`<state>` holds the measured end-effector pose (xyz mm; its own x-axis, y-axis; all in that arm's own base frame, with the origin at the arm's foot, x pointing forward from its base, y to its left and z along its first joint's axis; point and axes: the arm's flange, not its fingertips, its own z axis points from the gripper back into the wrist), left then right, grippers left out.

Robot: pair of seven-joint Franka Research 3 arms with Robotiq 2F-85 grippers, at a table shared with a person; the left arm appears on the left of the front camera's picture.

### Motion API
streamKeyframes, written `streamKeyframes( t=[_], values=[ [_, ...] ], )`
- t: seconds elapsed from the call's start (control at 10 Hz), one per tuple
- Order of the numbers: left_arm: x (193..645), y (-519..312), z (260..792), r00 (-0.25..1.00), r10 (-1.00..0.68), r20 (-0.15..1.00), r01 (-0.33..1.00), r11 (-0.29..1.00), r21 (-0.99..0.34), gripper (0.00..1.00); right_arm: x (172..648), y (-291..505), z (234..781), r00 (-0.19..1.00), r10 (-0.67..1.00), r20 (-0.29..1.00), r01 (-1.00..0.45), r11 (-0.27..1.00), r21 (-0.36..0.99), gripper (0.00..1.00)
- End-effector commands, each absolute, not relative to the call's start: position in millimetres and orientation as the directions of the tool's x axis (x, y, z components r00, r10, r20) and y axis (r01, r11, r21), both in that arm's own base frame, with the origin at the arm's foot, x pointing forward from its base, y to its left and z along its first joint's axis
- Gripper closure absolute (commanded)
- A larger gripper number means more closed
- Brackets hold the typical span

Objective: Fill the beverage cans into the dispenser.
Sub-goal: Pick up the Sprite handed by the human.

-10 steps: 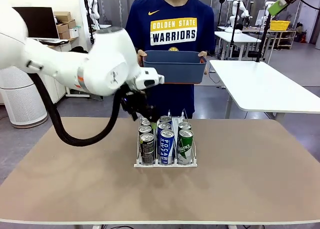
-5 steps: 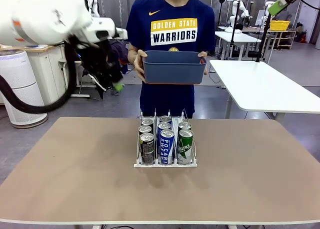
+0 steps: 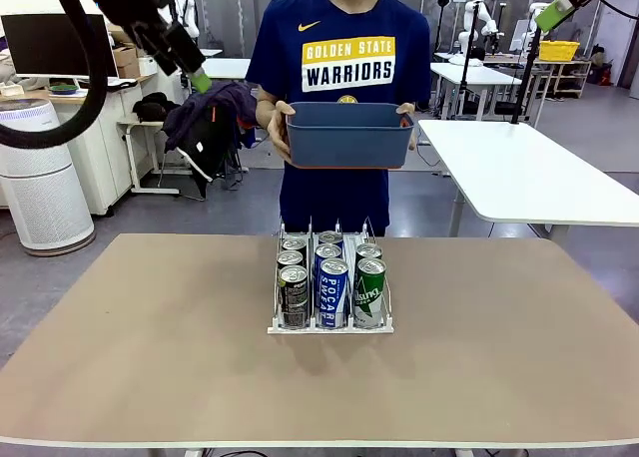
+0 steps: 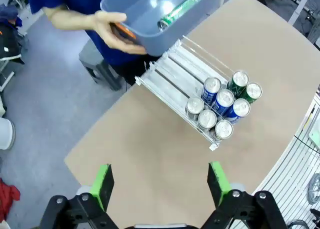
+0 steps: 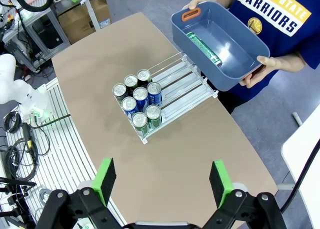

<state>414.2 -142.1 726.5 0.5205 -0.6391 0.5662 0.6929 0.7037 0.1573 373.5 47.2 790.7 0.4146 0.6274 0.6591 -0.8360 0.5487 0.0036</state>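
Dispenser (image 3: pixel 329 327): low clear-and-white three-lane can rack with thin upright wire dividers, at the middle of the matt tan tabletop (image 3: pixel 150 357), front lip towards the robot. Contents: eight slim tall metal drink cans with silver tops, upright, packed against the front lip. Left lane, three black-and-green cans (image 3: pixel 293 297); middle lane, three blue-and-white lettered cans (image 3: pixel 332 292); right lane, two green cans with white script (image 3: pixel 369 290). Rear stretch of each lane bare, ribbed floor showing

Bin: dark blue rectangular plastic tub (image 3: pixel 349 143), smooth-walled, orange grip at one short end, held in the air over the far table edge by a person's hands (image 3: pixel 277 123), one at each short end, just behind the rack. Contents: one green can (image 5: pixel 204 49) lying on its side on the tub floor

Left gripper (image 4: pixel 160 183): black, green pads, high over the table, well apart from the rack; fingers spread wide, holding nothing

Right gripper (image 5: pixel 162 179): same build, high above the table; fingers spread wide, holding nothing
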Motion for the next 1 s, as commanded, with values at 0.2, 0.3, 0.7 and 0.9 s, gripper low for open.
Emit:
streamKeyframes(
  t=[0.2, 0.3, 0.7, 0.9],
  values=[
    [413, -142, 734, 0.511, -0.639, 0.575, 0.692, 0.702, 0.164, 0.00, 373, 48, 790, 0.415, 0.628, 0.659, -0.836, 0.548, 0.004, 0.00],
    [413, -142, 734, 0.511, -0.639, 0.575, 0.692, 0.702, 0.164, 0.00, 373, 48, 790, 0.415, 0.628, 0.659, -0.836, 0.548, 0.004, 0.00],
    [413, -144, 735, 0.510, -0.641, 0.574, 0.694, 0.701, 0.167, 0.00, 373, 48, 790, 0.415, 0.628, 0.659, -0.836, 0.548, 0.004, 0.00],
    [405, -145, 755, 0.478, -0.634, 0.608, 0.707, 0.688, 0.162, 0.00, 373, 48, 790, 0.415, 0.628, 0.659, -0.836, 0.548, 0.004, 0.00]
  ],
)
